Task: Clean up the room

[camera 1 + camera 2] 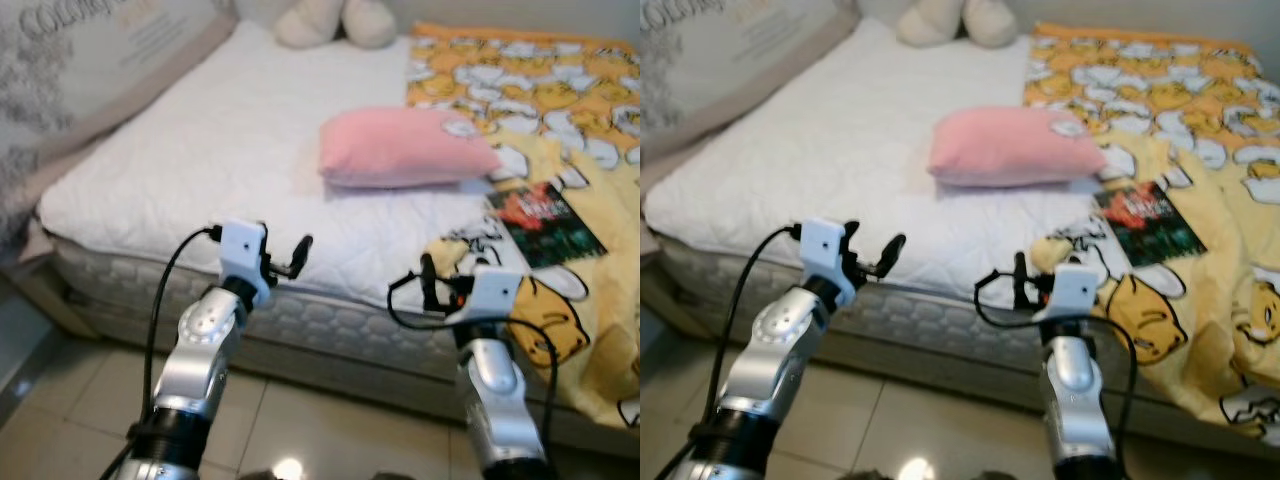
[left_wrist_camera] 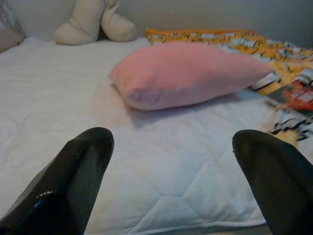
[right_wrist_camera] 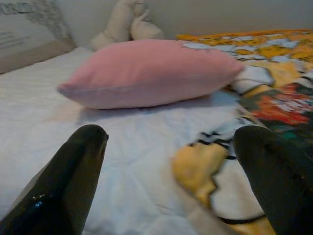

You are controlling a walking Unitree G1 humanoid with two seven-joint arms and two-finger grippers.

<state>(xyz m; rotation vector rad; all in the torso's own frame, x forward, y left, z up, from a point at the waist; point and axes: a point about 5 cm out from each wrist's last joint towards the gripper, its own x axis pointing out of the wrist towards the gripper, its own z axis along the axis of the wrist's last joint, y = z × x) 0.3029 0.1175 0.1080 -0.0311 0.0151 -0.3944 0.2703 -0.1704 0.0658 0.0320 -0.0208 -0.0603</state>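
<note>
A pink pillow [image 1: 405, 147] lies on the white mattress [image 1: 200, 140] near the middle of the bed. Beside it on the right, a yellow duck-print blanket [image 1: 540, 90] covers that side and hangs over the front edge. On the blanket rests a dark book [image 1: 545, 222] with a red cover picture. My left gripper [image 1: 292, 258] hovers at the bed's front edge, open and empty. My right gripper [image 1: 440, 278] is open too, just short of the blanket's corner. Both wrist views look at the pink pillow [image 2: 186, 73] [image 3: 146, 73] between spread fingers [image 2: 73, 181] [image 3: 274, 176].
A cream plush toy [image 1: 335, 20] sits at the head of the bed. A large printed grey pillow [image 1: 90, 50] leans along the left side. Tiled floor [image 1: 80, 420] runs in front of the bed, whose frame stands close before my arms.
</note>
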